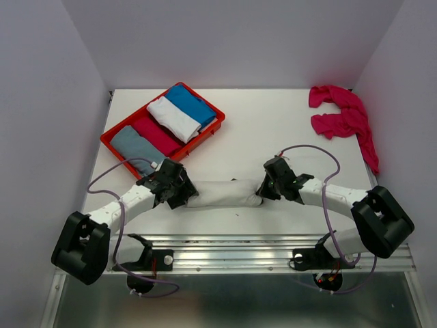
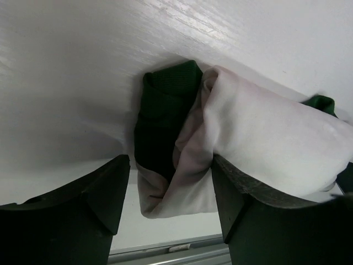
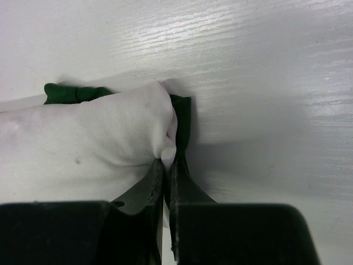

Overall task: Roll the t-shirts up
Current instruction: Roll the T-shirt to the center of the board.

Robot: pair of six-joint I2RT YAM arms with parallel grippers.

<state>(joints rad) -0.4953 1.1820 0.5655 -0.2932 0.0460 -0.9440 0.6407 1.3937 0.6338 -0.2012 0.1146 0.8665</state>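
The white t-shirt with dark green sleeves (image 1: 222,193) lies rolled into a long tube near the table's front edge. My left gripper (image 1: 183,195) is open around its left end. In the left wrist view (image 2: 168,171) the cloth (image 2: 265,138) and a green sleeve (image 2: 162,110) lie on the table between the spread fingers, and only the right finger touches the cloth. My right gripper (image 1: 265,186) is shut on the roll's right end. In the right wrist view (image 3: 167,165) it pinches a fold of the white cloth (image 3: 94,132). A magenta-pink t-shirt (image 1: 345,116) lies crumpled at the back right.
A red tray (image 1: 198,140) at the back left holds rolled shirts: blue (image 1: 191,104), white (image 1: 174,118), magenta (image 1: 156,134) and grey (image 1: 134,147). A metal rail (image 1: 259,249) runs along the near edge. White walls close in the table.
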